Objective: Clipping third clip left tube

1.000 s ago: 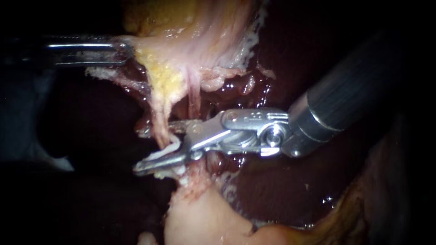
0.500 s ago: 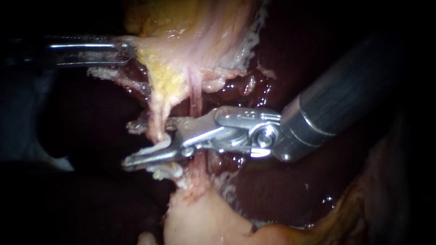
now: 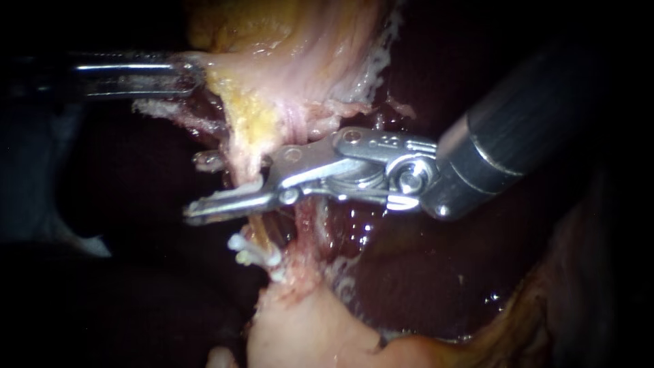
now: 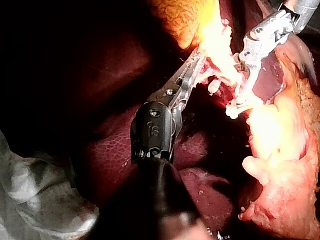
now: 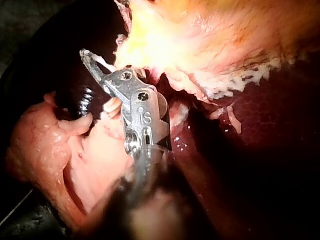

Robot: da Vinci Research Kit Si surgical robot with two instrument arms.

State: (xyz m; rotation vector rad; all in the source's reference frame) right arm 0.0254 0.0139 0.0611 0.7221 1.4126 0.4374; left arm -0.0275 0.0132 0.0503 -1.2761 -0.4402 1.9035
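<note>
- In the endoscope view, the left instrument (image 3: 187, 71), a slim shiny steel shaft coming in from the left, has its jaws pressed together on the edge of a pale yellow-pink tissue fold (image 3: 293, 61), pinching it.
- The right instrument (image 3: 197, 187), a dark shaft ending in silver hinged jaws, comes in from the upper right. Its jaws stand spread, one on each side of the left tube (image 3: 244, 163), a thin pale yellowish strand running down from the tissue fold. A gap shows between the jaw tips beyond the tube.
- Just below those jaws, small white clips (image 3: 253, 253) sit across the same tube, close to where it joins a smooth pale pink lump of tissue (image 3: 300, 327).
- The glossy dark red liver (image 3: 409, 272) lies behind and to the right of the tube.
- In the left wrist view, the left instrument (image 4: 192, 70) has its toothed jaws closed into the bright tissue fold ahead of it. The right instrument reaches in beyond them, with the white clips (image 4: 232, 110) just past its tip. A crumpled grey cloth (image 4: 35, 205) lies beside the shaft.
- In the right wrist view, the right instrument's jaws are parted against the pale tissue fold ahead. The tube itself is hard to tell from the bright tissue there.
</note>
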